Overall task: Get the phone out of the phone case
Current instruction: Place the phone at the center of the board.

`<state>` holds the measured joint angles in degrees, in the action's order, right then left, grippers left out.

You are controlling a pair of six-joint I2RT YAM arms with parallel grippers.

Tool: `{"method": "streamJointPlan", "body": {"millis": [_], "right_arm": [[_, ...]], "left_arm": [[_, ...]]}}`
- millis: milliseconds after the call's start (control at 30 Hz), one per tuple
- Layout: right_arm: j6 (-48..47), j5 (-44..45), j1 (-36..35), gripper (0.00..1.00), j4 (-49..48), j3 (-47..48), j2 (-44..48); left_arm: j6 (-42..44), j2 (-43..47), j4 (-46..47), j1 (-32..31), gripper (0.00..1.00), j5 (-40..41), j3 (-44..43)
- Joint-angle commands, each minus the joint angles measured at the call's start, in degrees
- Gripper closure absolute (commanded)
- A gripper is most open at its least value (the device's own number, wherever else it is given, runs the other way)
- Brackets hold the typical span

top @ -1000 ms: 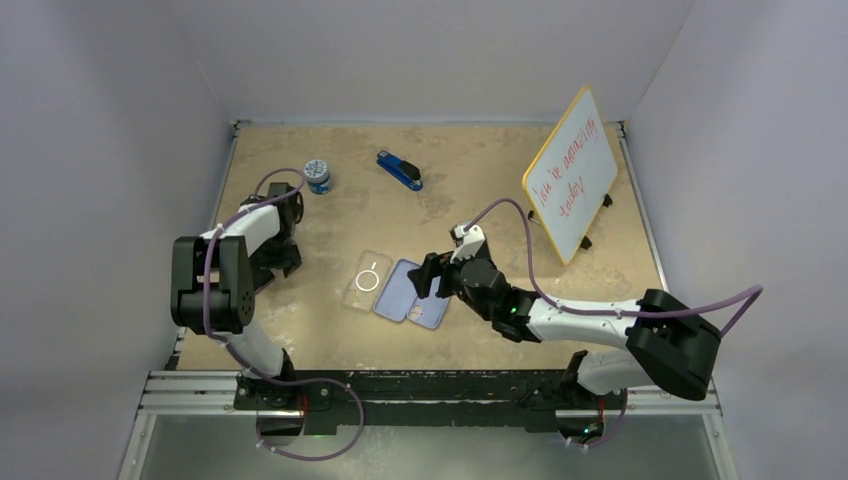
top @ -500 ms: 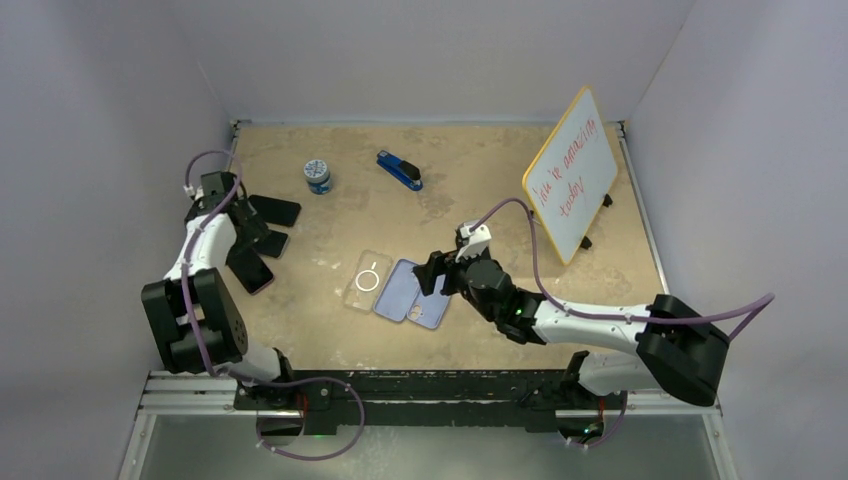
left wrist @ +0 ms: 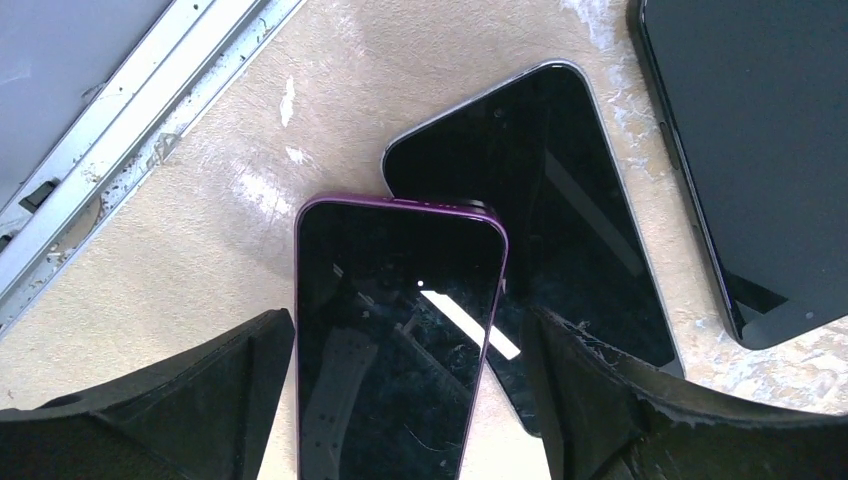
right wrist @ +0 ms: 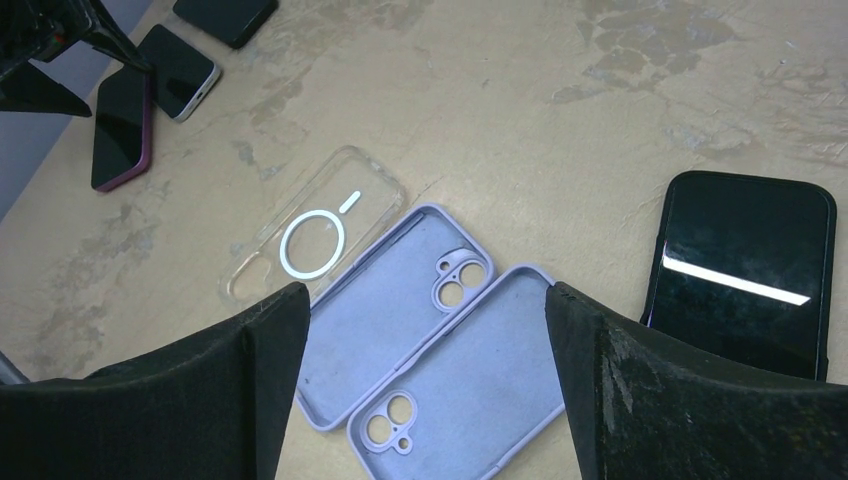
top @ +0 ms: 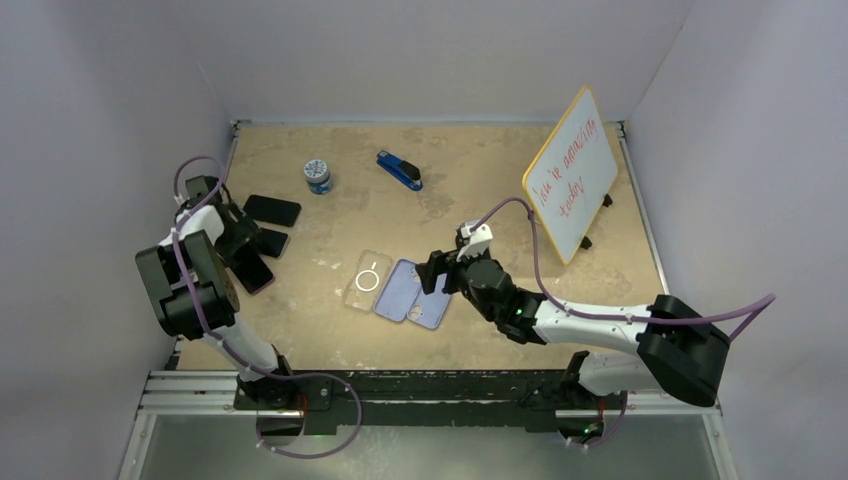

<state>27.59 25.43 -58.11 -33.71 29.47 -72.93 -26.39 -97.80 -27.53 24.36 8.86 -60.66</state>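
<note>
My left fingers stand wide over three phones at the left edge of the worktop; my right fingers, wide too, hang above three cases, a fourth phone beside them.

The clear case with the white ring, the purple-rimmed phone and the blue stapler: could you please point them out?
clear case (right wrist: 313, 243), right wrist view, inside its white ring.
purple-rimmed phone (left wrist: 395, 340), left wrist view, middle of its dark screen.
blue stapler (top: 399, 170), top external view, middle of its body.
</note>
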Motion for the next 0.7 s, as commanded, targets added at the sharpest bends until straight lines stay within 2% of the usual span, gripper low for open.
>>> {"method": "streamJointPlan", "body": {"millis": [0, 333, 533, 667], "right_arm": [[-1.1, 2.2, 0.1, 0.11, -1.2, -0.3, 0.8], [-1.1, 1.8, 0.1, 0.11, -1.3, -0.5, 1.1], [-1.1, 1.7, 0.2, 0.11, -1.2, -0.5, 1.1], [-1.1, 1.5, 0.1, 0.11, -1.2, -0.3, 0.8]], "left_arm": [[-0.3, 0.2, 1.8, 1.4, 0.13, -0.7, -1.5], [-2.1, 1.2, 1.3, 5.2, 0.13, -1.7, 1.2], [-2.1, 2.9, 3.7, 5.1, 0.13, -5.2, 2.3], [-1.1, 4.7, 5.7, 3.4, 0.09, -6.6, 2.6]]}}
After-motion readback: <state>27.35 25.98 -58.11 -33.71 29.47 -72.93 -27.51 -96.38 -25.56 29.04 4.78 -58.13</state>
